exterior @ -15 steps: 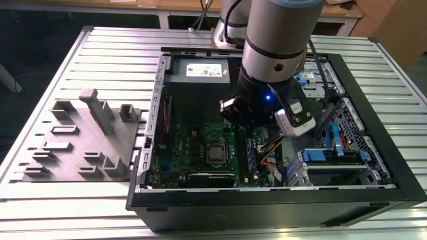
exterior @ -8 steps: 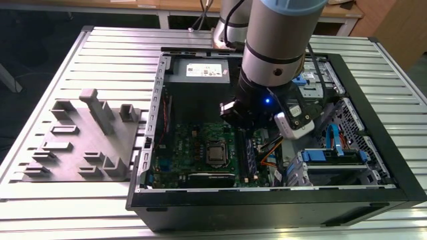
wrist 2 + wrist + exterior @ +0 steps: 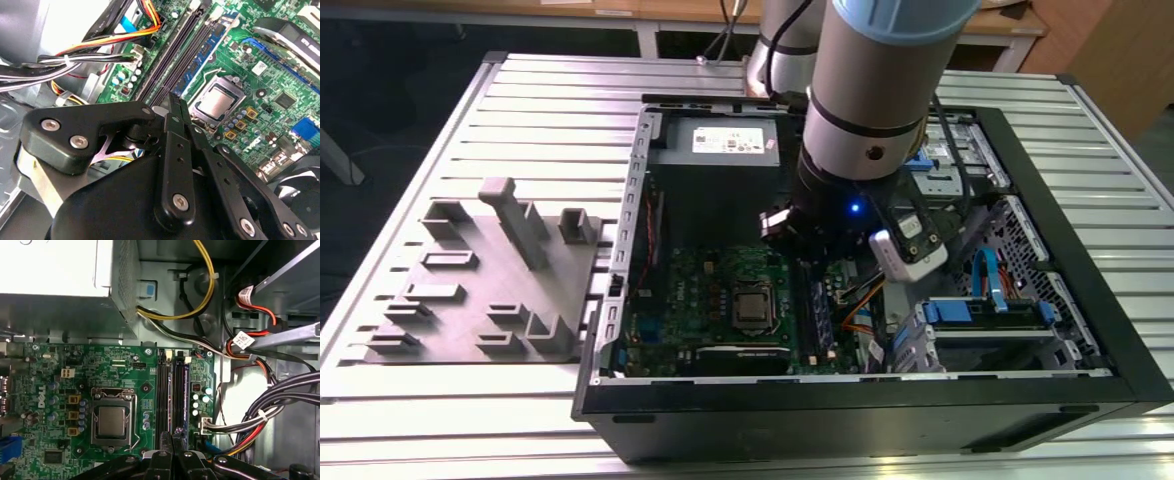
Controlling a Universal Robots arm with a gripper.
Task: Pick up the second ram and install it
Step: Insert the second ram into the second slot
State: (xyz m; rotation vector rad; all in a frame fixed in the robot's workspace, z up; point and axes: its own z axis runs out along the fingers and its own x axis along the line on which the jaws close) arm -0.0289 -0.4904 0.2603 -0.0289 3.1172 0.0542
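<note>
My gripper (image 3: 176, 100) (image 3: 175, 432) is shut, its two black fingers pressed together with no stick visible between them. Its tips hang just over the long black memory slots (image 3: 164, 395) (image 3: 172, 55) beside the CPU (image 3: 111, 421) (image 3: 217, 100). A thin blue-green stick (image 3: 185, 390) (image 3: 207, 45) stands in the neighbouring slot. A dark strip in the slot line under the tips may be the second ram or a bare slot; I cannot tell which. In the exterior view the gripper (image 3: 787, 235) is low inside the open computer case, above the green motherboard (image 3: 707, 290).
A grey holder tray (image 3: 467, 300) with upright slabs lies on the slatted table at the exterior view's left. Inside the case are a power supply (image 3: 720, 150), bundled cables (image 3: 280, 410) beside the slots, and a drive cage (image 3: 987, 310) at the exterior view's right.
</note>
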